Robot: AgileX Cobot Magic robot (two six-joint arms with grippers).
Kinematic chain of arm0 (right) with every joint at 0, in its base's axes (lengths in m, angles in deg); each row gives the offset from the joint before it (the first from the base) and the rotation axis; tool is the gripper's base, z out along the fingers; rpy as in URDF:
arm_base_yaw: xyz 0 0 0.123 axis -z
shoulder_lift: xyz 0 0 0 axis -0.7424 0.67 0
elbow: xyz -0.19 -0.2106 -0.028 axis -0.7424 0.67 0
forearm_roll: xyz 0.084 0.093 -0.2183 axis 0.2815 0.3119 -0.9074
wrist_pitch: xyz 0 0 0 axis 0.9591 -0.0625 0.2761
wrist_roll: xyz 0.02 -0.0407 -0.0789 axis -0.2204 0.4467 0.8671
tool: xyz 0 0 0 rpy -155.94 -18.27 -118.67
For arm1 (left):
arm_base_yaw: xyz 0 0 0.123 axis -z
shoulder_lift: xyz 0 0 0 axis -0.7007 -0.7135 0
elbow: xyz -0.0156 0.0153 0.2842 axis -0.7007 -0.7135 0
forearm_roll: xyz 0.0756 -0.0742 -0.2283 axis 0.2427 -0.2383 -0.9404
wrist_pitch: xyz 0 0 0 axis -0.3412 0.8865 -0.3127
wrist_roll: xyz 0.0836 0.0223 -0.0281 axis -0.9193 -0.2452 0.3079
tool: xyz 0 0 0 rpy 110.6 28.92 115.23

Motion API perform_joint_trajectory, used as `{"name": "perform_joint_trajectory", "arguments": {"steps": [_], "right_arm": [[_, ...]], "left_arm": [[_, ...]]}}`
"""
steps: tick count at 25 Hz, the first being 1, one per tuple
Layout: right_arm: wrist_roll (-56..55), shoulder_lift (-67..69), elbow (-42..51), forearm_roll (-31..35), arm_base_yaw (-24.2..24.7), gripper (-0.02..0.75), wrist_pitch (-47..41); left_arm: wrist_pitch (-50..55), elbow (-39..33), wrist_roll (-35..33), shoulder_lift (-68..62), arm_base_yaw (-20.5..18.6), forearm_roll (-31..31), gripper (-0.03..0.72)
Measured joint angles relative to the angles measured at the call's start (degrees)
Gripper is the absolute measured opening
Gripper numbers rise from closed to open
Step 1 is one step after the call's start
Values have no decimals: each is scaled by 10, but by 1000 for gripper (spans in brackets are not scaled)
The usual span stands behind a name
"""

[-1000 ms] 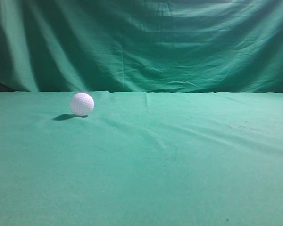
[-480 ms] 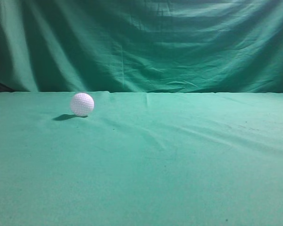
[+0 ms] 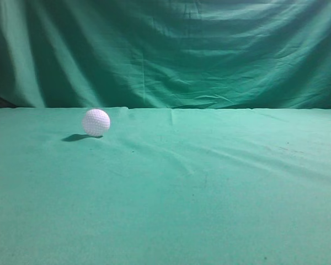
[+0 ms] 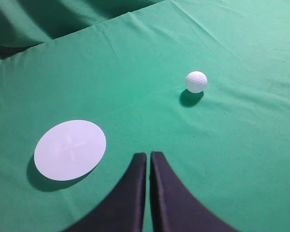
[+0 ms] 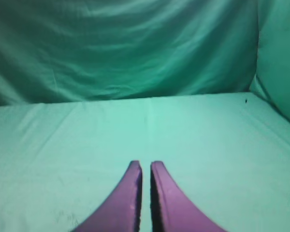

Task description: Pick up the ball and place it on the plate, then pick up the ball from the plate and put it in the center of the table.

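Both end effectors hover closed, empty; ball beyond plate

Ball: we see a white dimpled ball resting free on the green worktop, casting a small shadow.
Plate: we see a flat, round, pale plate, empty, well apart from the ball.

A ball sits on the table toward the far left edge in the exterior view. From the left wrist, the plate lies at eight o'clock of the ball, well apart.
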Motion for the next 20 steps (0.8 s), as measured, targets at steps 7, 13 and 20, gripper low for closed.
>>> {"name": "perform_joint_trajectory", "arguments": {"steps": [7,13,20], "right_arm": [[0,0,39,2,0,62,10],[0,0,41,6,0,62,-10],[5,0,42,12,0,62,-77]], "left_arm": [[1,0,0,0,0,0,0],[1,0,0,0,0,0,0],[1,0,0,0,0,0,0]]}}
